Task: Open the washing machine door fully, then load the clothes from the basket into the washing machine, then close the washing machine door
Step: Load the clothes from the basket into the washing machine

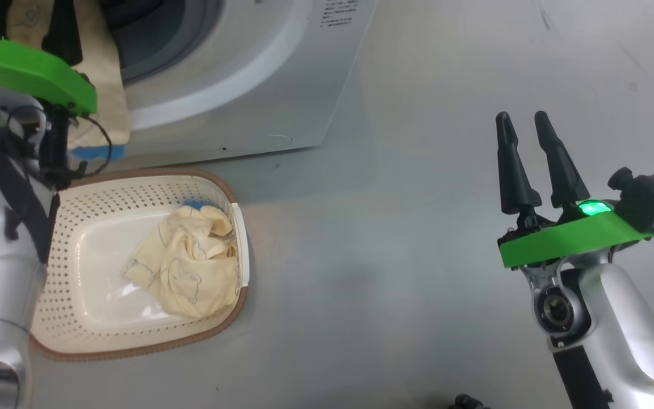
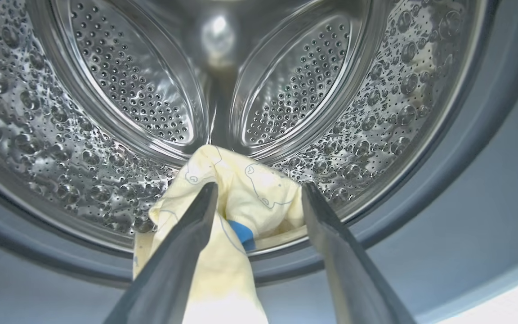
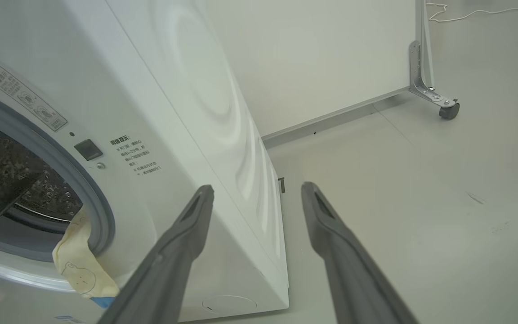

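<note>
Fingers of the left gripper stand spread at the mouth of the washing machine, not pinching. A yellow garment lies between them, draped over the grey gasket and hanging down outside. A second garment lies crumpled in the basket on the floor. The right gripper hovers with its fingers apart and empty, well away from the basket.

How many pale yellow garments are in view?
2. The crumpled garment lies in the basket; the hanging garment drapes over the lip of the washing machine, between the fingers of the left pincer. Others may hide under the crumpled one.
</note>
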Controlling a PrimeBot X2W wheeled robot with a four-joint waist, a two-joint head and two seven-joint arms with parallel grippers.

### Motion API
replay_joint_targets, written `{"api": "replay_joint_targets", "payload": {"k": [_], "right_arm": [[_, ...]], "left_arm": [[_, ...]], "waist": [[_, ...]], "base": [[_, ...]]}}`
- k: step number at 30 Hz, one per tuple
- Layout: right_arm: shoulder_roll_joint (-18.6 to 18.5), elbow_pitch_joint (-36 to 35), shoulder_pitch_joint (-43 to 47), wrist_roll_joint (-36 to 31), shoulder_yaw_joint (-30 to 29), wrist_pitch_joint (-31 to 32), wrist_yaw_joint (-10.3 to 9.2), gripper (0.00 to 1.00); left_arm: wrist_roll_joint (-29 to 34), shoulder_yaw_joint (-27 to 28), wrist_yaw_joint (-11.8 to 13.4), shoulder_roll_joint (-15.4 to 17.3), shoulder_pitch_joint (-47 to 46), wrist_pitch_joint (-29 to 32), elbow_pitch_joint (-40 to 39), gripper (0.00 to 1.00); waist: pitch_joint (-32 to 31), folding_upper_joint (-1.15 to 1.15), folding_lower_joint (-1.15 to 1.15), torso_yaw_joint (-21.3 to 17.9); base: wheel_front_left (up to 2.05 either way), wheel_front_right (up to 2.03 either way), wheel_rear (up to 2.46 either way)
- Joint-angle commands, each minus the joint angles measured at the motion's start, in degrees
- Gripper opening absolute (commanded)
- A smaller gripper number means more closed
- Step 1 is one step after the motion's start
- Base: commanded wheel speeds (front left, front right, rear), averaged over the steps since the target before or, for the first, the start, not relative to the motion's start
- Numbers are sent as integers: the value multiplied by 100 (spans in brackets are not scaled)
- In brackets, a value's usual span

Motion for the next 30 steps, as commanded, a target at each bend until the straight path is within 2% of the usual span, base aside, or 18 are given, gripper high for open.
{"api": "replay_joint_targets", "payload": {"k": [1, 11, 30], "right_arm": [[-133, -129, -22, -43, 34, -37, 2, 100], [-354, 39, 200, -28, -77, -37, 2, 100], [-781, 247, 940, 58, -192, -37, 2, 100]], "left_arm": [[32, 232, 2, 182, 110, -30, -299, 100], [202, 624, 2, -3, 1051, -30, -767, 100], [800, 1056, 2, -94, 3001, -30, -1648, 100]], "waist": [[-185, 0, 0, 103], [-745, 0, 0, 370], [-1850, 0, 0, 785]], "base": [[0, 0, 0], [0, 0, 0], [0, 0, 0]]}}
